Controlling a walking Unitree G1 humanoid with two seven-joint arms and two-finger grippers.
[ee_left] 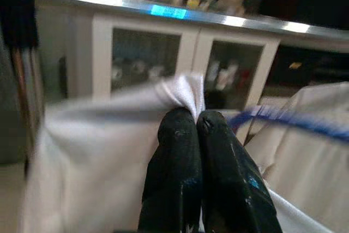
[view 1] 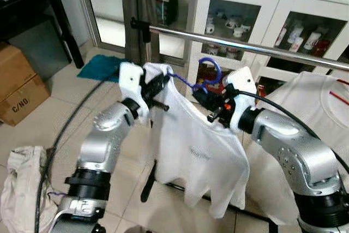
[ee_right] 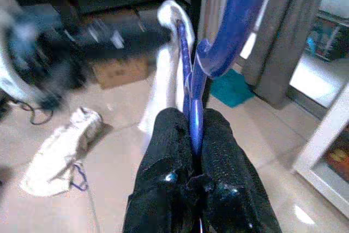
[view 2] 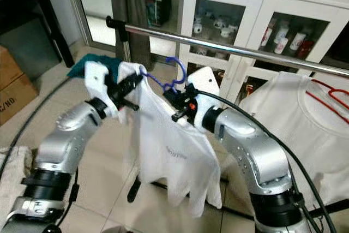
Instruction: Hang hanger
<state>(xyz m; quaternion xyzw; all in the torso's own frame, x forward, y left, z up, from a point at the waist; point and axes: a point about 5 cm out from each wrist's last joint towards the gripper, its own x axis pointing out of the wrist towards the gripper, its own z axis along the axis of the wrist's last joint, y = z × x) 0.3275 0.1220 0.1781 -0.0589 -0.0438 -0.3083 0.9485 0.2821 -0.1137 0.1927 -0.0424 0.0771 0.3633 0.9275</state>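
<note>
The right gripper is clamped on the thin blue plastic hanger just below its hook, the blue wire pinched between the two black pads. The left gripper is closed on a bunched fold of the white cotton T-shirt at its shoulder, out at the hanger's far end. So the load is carried at two points, with the shirt draped downward between and below them.

The hanger's hook rises in front of and a little under the long horizontal chrome rail of the clothes rack, not yet over it, and by my reading the task stands at the step of getting the hanger's left arm into the shirt. After that, both grippers should rise together so the hanger stays level; if the left side lags, the shirt may slide off that shoulder. The hook's open mouth needs to clear the rail's top before moving across it, then come down until the rail bears the weight. Only then should the right gripper let go, the left after it.

Aim for the bare stretch of rail toward its left end, well apart from the second white T-shirt on a red hanger hanging near the rail's right end.
</note>
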